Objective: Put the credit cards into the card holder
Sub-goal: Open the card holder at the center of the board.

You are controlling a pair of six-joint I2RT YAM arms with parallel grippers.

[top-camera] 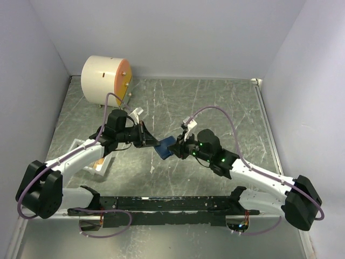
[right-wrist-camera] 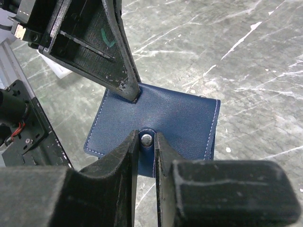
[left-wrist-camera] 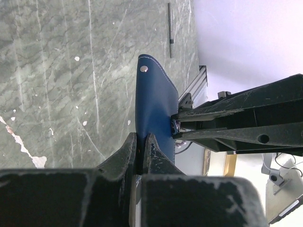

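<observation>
From above, we are seeing the left gripper [top-camera: 146,137] and the right gripper [top-camera: 175,147] meeting over the middle of the gray table [top-camera: 226,102]. The blue card holder [top-camera: 164,147] is sitting between them, and each one is holding a side of it. A big cream cylinder [top-camera: 105,80] with an orange face is lying in the back left corner, well apart from them.

From the left wrist, we are seeing the left gripper [left-wrist-camera: 142,144] squeezing tight on the near edge of the card holder [left-wrist-camera: 154,101], which is held up on its edge. A round silver snap [left-wrist-camera: 144,69] is shining near its far tip. The right gripper [left-wrist-camera: 176,126] is poking in from the right, and its two thin fingers are pinching the holder's other side. A little metal rod [left-wrist-camera: 171,28] is lying on the table [left-wrist-camera: 57,71] far behind.

From the right wrist, we are seeing the right gripper [right-wrist-camera: 147,144] gripping the card holder [right-wrist-camera: 180,118], with its fingers sitting close on both sides of the snap [right-wrist-camera: 147,138] and only a small gap between them. The left gripper [right-wrist-camera: 131,94] is pinching the far edge. The holder is not touching the table [right-wrist-camera: 246,56].
</observation>
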